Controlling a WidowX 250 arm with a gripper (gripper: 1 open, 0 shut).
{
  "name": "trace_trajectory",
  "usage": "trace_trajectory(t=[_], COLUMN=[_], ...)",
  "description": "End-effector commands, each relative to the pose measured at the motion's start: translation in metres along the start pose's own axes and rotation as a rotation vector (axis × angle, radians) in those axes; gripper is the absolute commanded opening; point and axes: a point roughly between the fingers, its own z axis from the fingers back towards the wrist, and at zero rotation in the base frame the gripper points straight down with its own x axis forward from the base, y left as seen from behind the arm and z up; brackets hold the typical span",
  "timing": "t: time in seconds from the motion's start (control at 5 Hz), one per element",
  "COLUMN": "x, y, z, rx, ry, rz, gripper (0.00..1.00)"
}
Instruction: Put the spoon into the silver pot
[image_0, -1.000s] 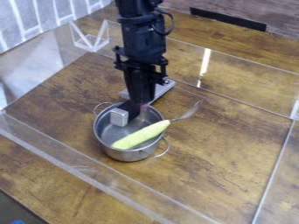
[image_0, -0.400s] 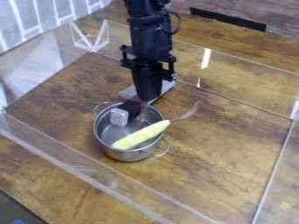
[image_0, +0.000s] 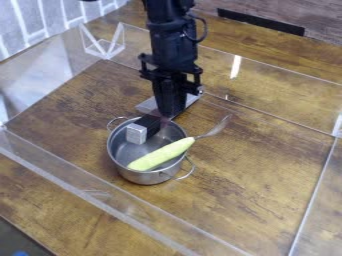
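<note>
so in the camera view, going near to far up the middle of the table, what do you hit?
Near rim of the silver pot → yellow-green spoon lying in it → end effector, shut, at the pot's far edge → flat grey slab behind the end effector → dark strip at the table's far edge.

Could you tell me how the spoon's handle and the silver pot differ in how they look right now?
The spoon has a long, matte yellow-green handle, while the silver pot is round, shiny steel. The spoon lies slanted, its far end resting over the rim, while the pot sits flat on the wooden table. The spoon is inside; the pot contains it. Both sit below the tool.
</note>
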Motion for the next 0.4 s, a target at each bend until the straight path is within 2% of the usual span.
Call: trace_trajectory(t=[0.0,0.2], x=[-0.0003,0.0033], y=[-0.0139,-0.0085], z=[0.0069,0.0128], rx=[0.013,0.018], ry=[-0.05,-0.054], rz=[0.031,0.068], gripper=[0.0,0.0])
